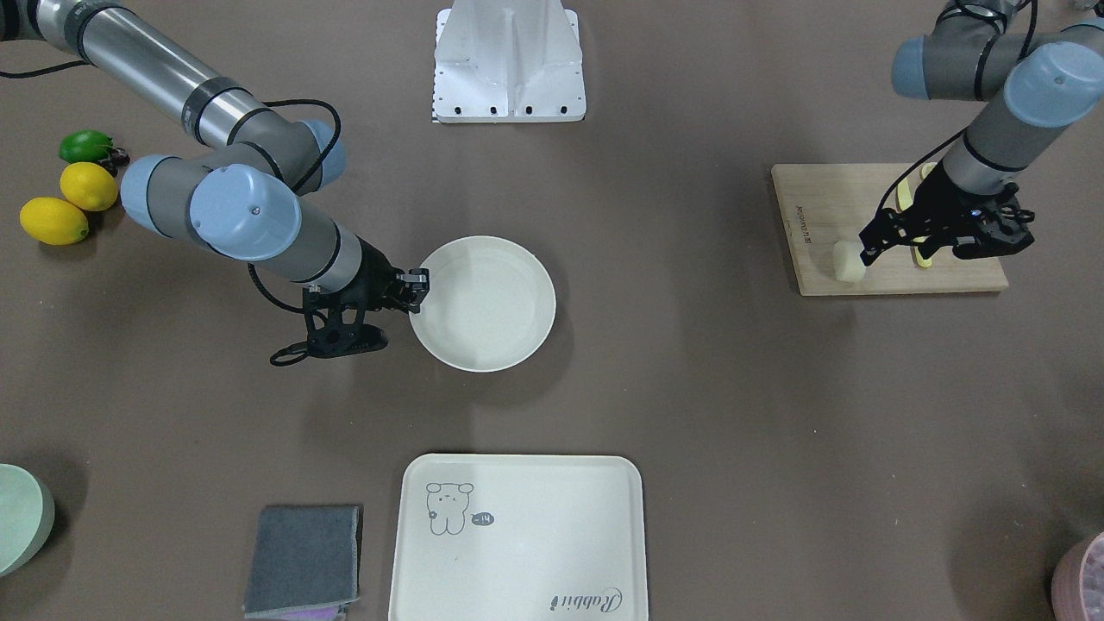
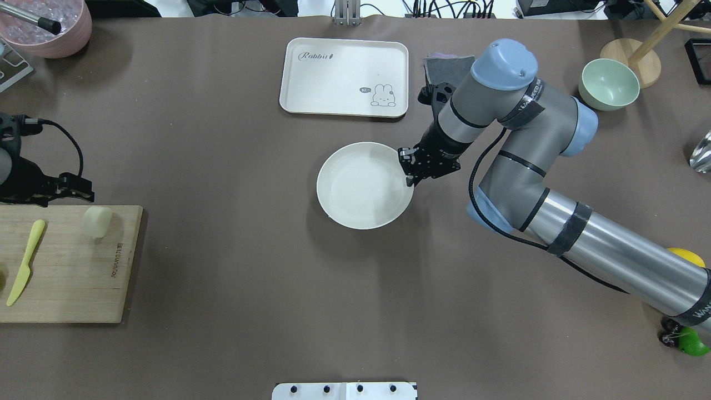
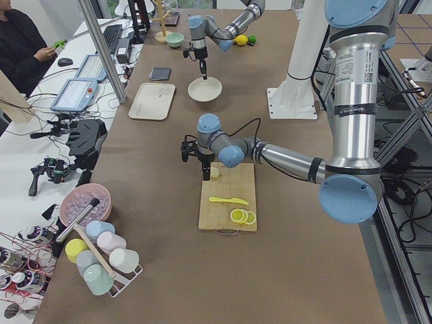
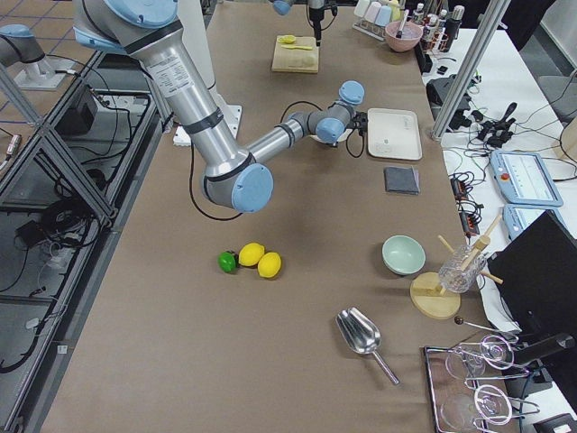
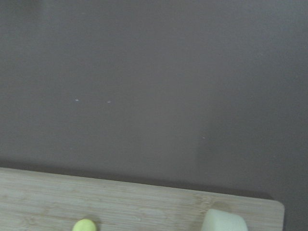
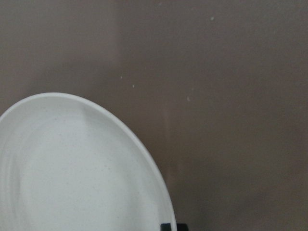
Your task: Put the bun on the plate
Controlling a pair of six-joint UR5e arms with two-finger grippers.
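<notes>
The bun (image 1: 849, 261) (image 2: 98, 221), a small pale block, lies at the corner of a wooden cutting board (image 1: 828, 198) (image 2: 72, 266). My left gripper (image 1: 867, 246) (image 2: 78, 188) hangs just beside and above it, apparently open and holding nothing. In the left wrist view only the bun's top (image 5: 224, 221) peeks in at the bottom edge. The round cream plate (image 1: 492, 302) (image 2: 361, 191) (image 6: 72, 168) is held up above mid-table and holds nothing. My right gripper (image 1: 418, 289) (image 2: 408, 166) is at its rim, shut on the edge.
A yellow-green knife (image 2: 22, 269) and lemon slices (image 3: 241, 217) share the board. A cream tray (image 2: 344, 72), grey cloth (image 1: 304, 559), green bowl (image 2: 608, 84), lemons (image 1: 86, 185) and pink bowl (image 2: 50, 25) ring the table. Brown tabletop separates board and plate.
</notes>
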